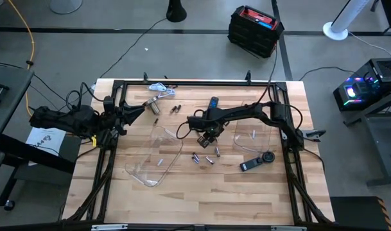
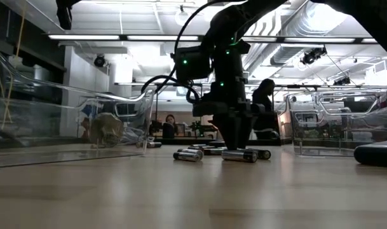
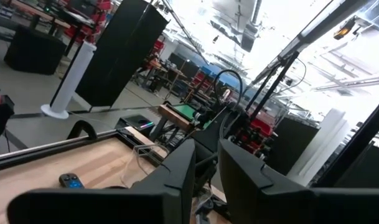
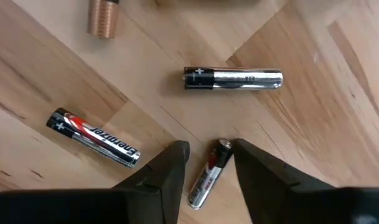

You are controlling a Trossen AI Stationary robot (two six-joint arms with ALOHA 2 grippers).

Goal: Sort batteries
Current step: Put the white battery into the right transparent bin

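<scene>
Several batteries [image 1: 196,157] lie loose on the wooden table between two clear trays. In the right wrist view I see several of them lying flat, among them a silvery one [image 4: 233,79], a dark one with red print [image 4: 93,138], and one [image 4: 208,177] between my fingers. My right gripper [image 4: 208,152] is open, low over the table [image 2: 234,137], and its fingers stand on either side of that battery without plainly touching it. My left gripper [image 1: 136,109] waits open near the table's left edge, holding nothing [image 3: 205,171].
A clear tray [image 1: 155,154] lies left of the batteries and another [image 1: 253,138] to the right; neither holds a battery. A black remote [image 1: 256,160] lies near the right tray. A second remote [image 1: 213,102] and a silver cylinder with white cable [image 1: 153,102] are near the far edge.
</scene>
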